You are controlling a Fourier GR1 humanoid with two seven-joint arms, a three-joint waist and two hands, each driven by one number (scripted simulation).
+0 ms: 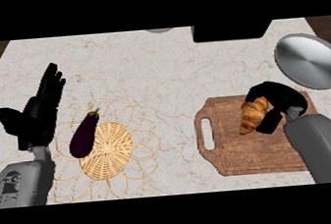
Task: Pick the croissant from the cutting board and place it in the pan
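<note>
Head view: right hand [278, 102] curls around the croissant [254, 116] on the cutting board [237, 152]; next, lift toward the pan [311, 61] at one o'clock. Left hand [36, 112] rests open.

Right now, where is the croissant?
In the head view it's at the right, over the cutting board, with the right hand curled round it; the pan lies just beyond.

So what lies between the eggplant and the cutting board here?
In the head view, the woven placemat under the eggplant reaches part of the way toward the cutting board; the rest of that stretch is bare marble counter.
</note>
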